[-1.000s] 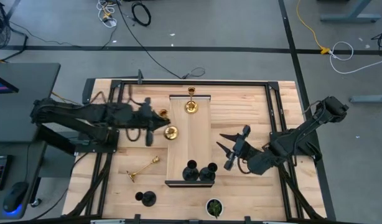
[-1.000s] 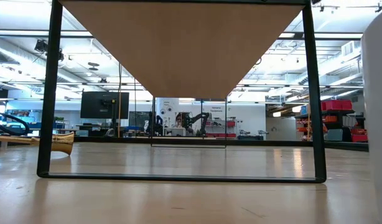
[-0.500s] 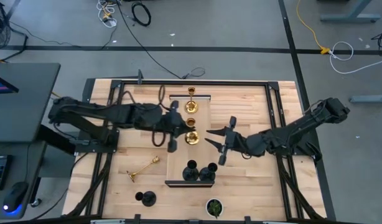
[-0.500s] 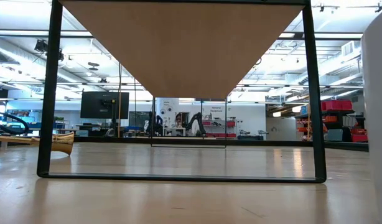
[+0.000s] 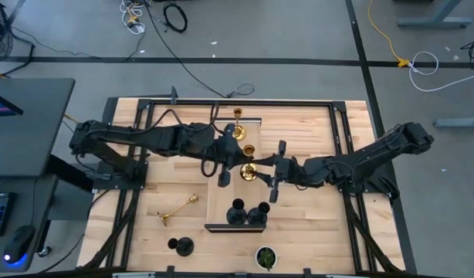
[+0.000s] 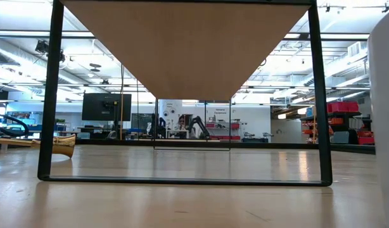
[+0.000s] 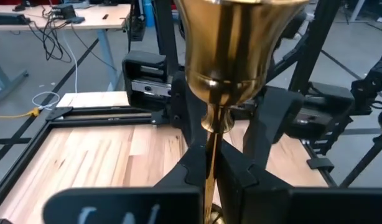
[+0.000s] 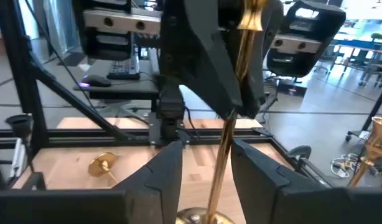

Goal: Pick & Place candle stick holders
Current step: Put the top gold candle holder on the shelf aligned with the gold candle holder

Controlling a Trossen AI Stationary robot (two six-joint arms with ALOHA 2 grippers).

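Note:
My left gripper is shut on a gold candle stick holder over the middle of the long wooden tray. The holder is about upright, cup up. My right gripper is open. Its fingers stand on either side of the same holder's stem without touching it. A second gold holder stands on its base at the tray's far end. Two black holders stand at its near end. A third gold holder lies on its side left of the tray. A black one stands near the front edge. My left gripper pinches the gold holder's thin stem between its two fingers, below the cup. The fingers come about level from the table's left and lie across the stem. The holder is upright. I cannot tell whether its base rests on the tray.
A round white pot with a green plant stands at the front edge beyond the tray's near end. A black frame runs around the tabletop. Bare wood lies to the right of the tray, under my right arm.
My left gripper has carried the gold holder toward the table's right edge, from beside the tray's left side to over its middle, keeping it upright. My right gripper has moved toward the table's left edge until its open fingers stand around the holder's stem.

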